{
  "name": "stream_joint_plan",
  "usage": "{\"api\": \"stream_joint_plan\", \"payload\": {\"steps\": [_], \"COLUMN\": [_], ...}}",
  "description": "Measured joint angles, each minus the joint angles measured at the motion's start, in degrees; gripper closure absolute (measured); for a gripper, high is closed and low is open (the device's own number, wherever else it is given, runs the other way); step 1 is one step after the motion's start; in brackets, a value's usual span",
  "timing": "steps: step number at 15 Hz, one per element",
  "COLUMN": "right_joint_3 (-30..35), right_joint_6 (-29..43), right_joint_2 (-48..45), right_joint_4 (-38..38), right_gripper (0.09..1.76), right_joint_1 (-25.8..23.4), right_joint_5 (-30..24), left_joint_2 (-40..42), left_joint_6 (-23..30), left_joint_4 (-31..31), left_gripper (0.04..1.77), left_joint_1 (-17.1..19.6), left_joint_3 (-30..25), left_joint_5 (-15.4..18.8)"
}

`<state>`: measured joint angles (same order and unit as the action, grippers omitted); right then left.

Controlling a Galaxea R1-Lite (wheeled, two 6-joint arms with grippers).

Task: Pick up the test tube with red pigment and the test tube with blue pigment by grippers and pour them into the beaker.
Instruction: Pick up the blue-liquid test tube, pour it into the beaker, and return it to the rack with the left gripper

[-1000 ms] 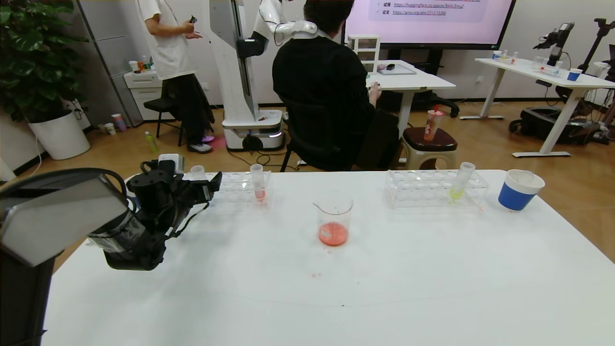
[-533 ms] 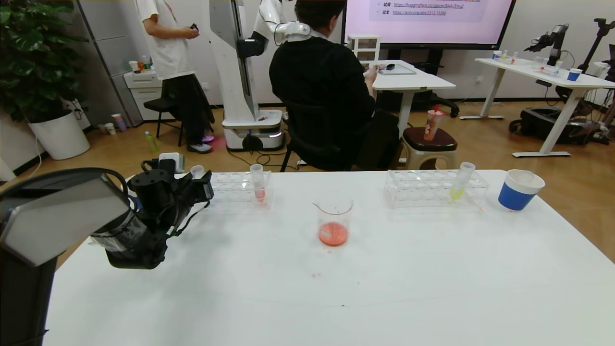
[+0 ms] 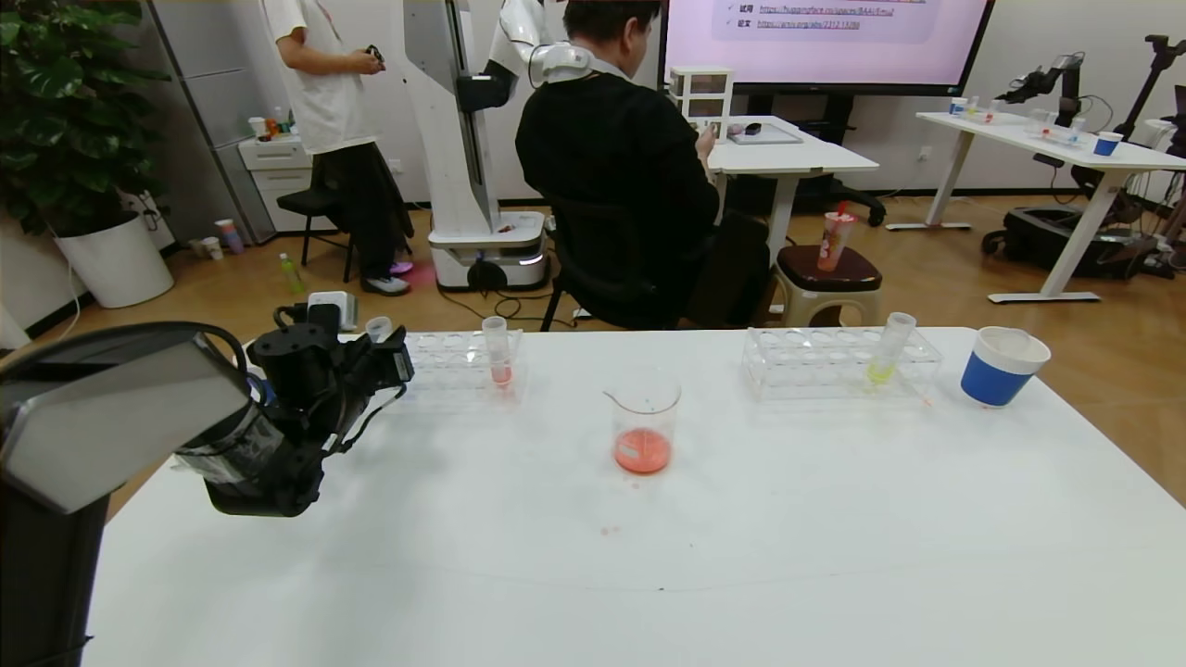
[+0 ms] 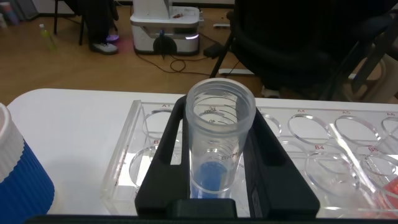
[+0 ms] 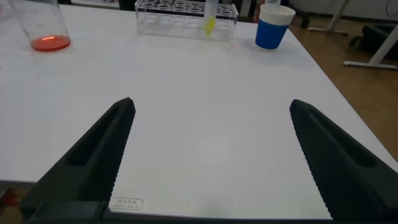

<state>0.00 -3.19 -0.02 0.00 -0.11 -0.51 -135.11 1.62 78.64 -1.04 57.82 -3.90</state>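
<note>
My left gripper (image 3: 394,357) is shut on the test tube with blue pigment (image 3: 377,326) at the left end of the left rack (image 3: 454,357). In the left wrist view the black fingers (image 4: 163,168) hug the tube (image 4: 221,124), upright over the rack holes (image 4: 124,168), with blue liquid at its tip. The beaker (image 3: 643,421) stands mid-table holding red-orange liquid. A tube with pale red liquid (image 3: 498,357) stands in the left rack; no vivid red tube shows. My right gripper (image 5: 211,143) is open and empty over the table's front, out of the head view.
A second clear rack (image 3: 815,361) at the back right holds a yellow-green tube (image 3: 888,350). A blue-and-white paper cup (image 3: 1003,367) stands right of it. Another blue cup (image 4: 18,186) sits close beside my left gripper. Small red drips (image 3: 609,531) mark the table.
My left gripper has drawn slightly back to the left at the rack, with the blue tube between its fingers. The beaker and other tubes have not moved.
</note>
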Motion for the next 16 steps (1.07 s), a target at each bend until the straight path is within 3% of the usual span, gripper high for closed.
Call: {"api": "stream_joint_plan", "payload": {"steps": [3,10,13,16], "right_joint_3": [0.00,0.00,0.00,0.00], "right_joint_6": [0.00,0.00,0.00,0.00], "right_joint_2": [0.00,0.00,0.00,0.00], "right_joint_4": [0.00,0.00,0.00,0.00], "right_gripper": [0.11,0.11,0.11,0.11], "right_joint_1": [0.01,0.01,0.01,0.01], "right_joint_5": [0.00,0.00,0.00,0.02], "left_joint_2": [2.63,16.36,20.66,24.92], "left_joint_6": [-0.41,-1.21,-1.40,-3.13], "left_joint_4": [-4.67,-26.11,-29.11,-33.80], "left_gripper": [1.31,1.31,1.31,1.31], "left_joint_1": [-0.12,-1.68,-4.14,-9.02], "left_joint_3": [0.89,7.56,7.56,7.19], "left_joint_5": [-0.11,0.02,0.07,0.10]}}
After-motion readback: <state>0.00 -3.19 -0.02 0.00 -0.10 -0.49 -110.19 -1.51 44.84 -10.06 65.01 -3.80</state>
